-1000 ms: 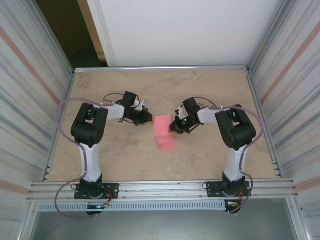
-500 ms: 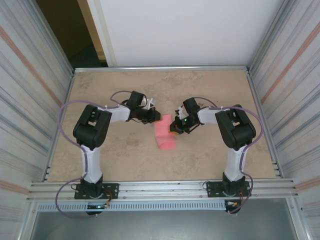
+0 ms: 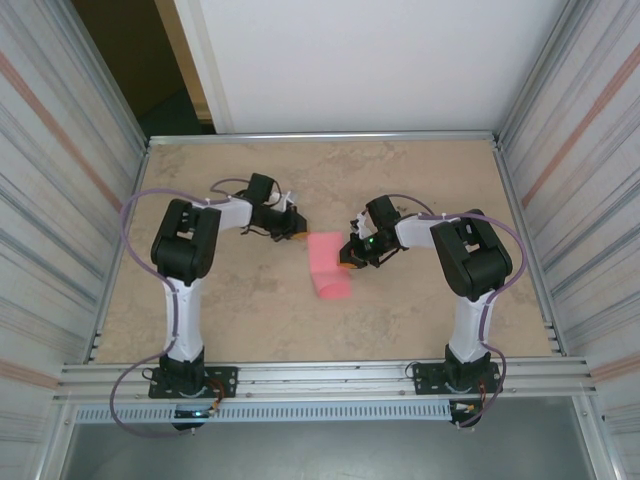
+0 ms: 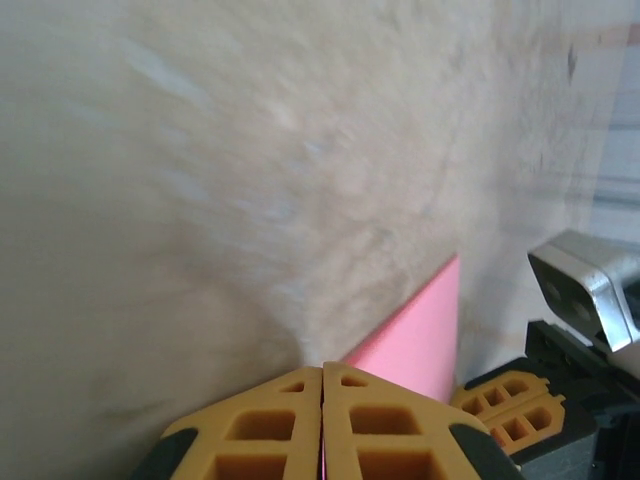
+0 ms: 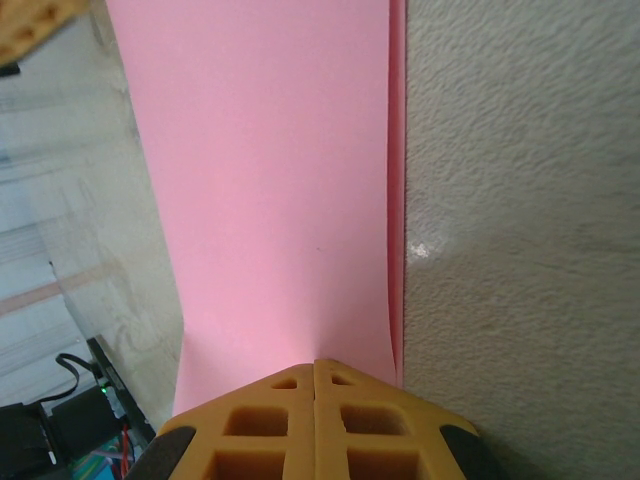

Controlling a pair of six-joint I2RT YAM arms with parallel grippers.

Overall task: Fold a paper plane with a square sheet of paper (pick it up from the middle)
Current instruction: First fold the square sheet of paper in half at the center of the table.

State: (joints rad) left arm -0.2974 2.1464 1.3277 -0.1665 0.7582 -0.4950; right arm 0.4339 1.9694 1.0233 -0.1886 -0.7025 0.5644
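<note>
The sheet of paper (image 3: 328, 265) lies near the middle of the surface (image 3: 420, 320), between the two claws. Its right long edge is at the tips of the right claw (image 3: 346, 262), and its far left corner sits just beside the tips of the left claw (image 3: 297, 233).

The paper is plain pink and folded into a narrow strip, longer than it is wide. In the right wrist view a second layer shows as a thin darker band along its right edge. In the left wrist view only a pointed pink corner shows past the pads.

The right claw is closed, pads together, with the paper running right up to and under its tips. Whether it pinches the sheet or only presses on it is not clear. The left claw is also closed, pads pressed together, low over the surface. I cannot tell whether it touches the paper.
</note>
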